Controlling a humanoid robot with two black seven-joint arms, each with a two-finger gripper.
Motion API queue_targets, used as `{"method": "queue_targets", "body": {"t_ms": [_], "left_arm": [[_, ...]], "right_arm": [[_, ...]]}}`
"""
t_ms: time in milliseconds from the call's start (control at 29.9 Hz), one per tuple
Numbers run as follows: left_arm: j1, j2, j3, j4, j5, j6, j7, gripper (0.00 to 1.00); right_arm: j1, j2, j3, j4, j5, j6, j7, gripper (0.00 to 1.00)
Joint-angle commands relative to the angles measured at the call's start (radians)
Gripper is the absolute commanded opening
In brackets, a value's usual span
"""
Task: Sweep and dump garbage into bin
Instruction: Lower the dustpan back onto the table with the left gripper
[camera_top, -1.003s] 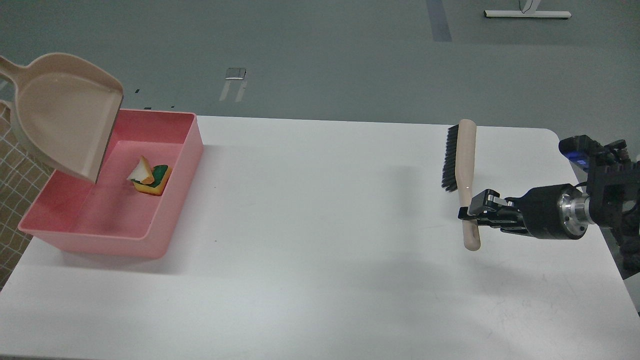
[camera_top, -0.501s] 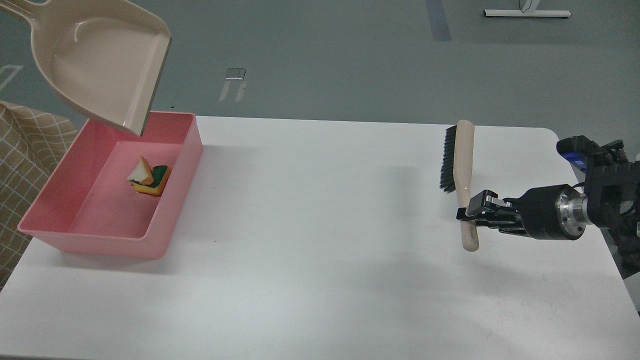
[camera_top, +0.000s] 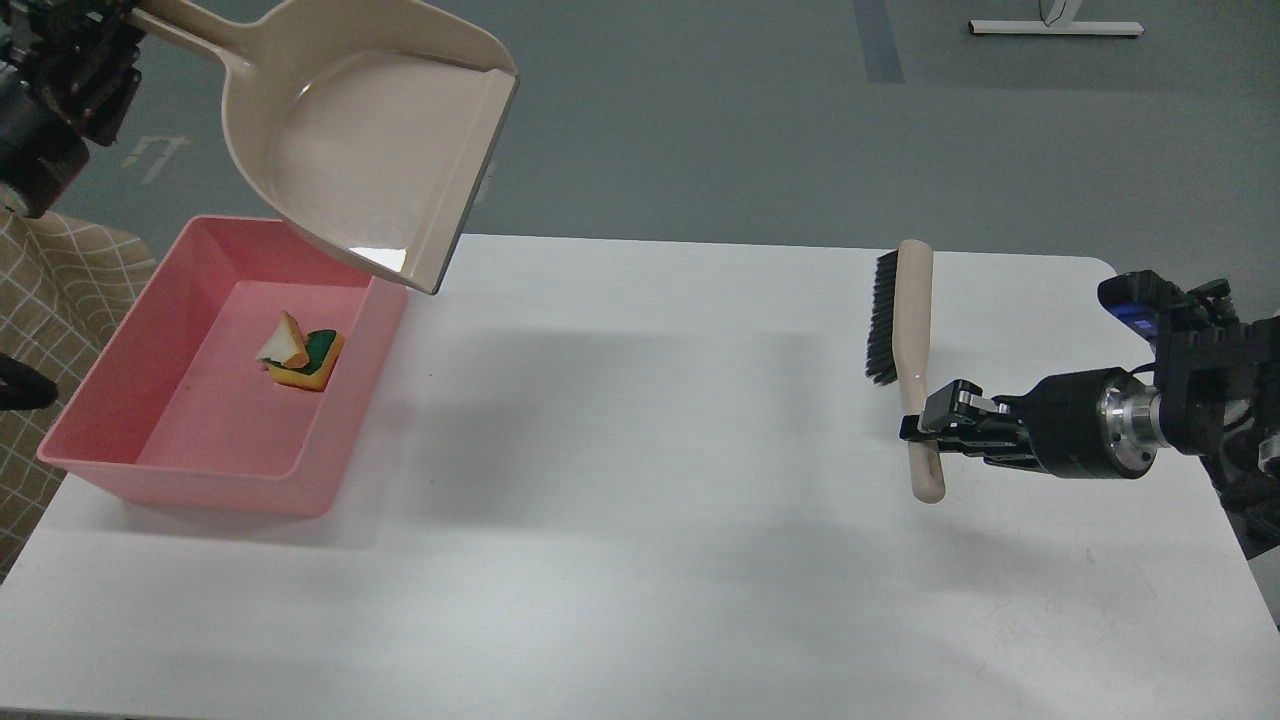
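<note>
The pink bin (camera_top: 340, 440) stands on the left of the white table. Inside it lie the white bread slice (camera_top: 283, 340) and the yellow sponge with green backing (camera_top: 312, 360), touching each other. My left gripper (camera_top: 105, 30) at the top left is shut on the handle of the empty beige dustpan (camera_top: 370, 140), held high over the bin's far right corner. My right gripper (camera_top: 925, 420) is shut on the handle of the beige brush (camera_top: 905, 330), held upright with black bristles facing left, over the right of the table.
A checked tan cloth (camera_top: 50, 300) hangs left of the table. The table's far right corner (camera_top: 1095, 265) is rounded. Grey floor lies beyond the table.
The dustpan has swung right and up, now above the bin's far right corner. The brush and right gripper have drifted slightly left.
</note>
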Motion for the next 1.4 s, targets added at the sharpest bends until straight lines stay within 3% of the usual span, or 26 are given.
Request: {"method": "queue_targets", "body": {"t_ms": [0,134,535,769,1371], "left_arm": [[0.031,-0.067,0.003,-0.036,0.0,0.051,0.03,0.0],[0.073,-0.18,0.005,-0.066,0.001,0.124,0.052,0.0],[0.099,-0.375,0.063,-0.047,0.044,0.183,0.049,0.0],[0.09,-0.455,0.136,0.028,0.113,0.209,0.047,0.0],[0.09,-0.662,0.166,0.264,0.222,0.21,0.044,0.0]], "right_arm": [[0.0,0.0,-0.001,0.0,-0.001,0.0,0.0,0.0],[-0.001,0.0,-0.004,-0.002,-0.001,0.0,0.0,0.0],[-0.005,0.0,-0.005,-0.005,-0.001,0.0,0.0,0.0],[-0.008,-0.002,-0.007,-0.005,-0.001,0.0,0.0,0.0],[-0.032,-0.003,-0.013,-0.008,-0.001,0.0,-0.001,0.0]]}}
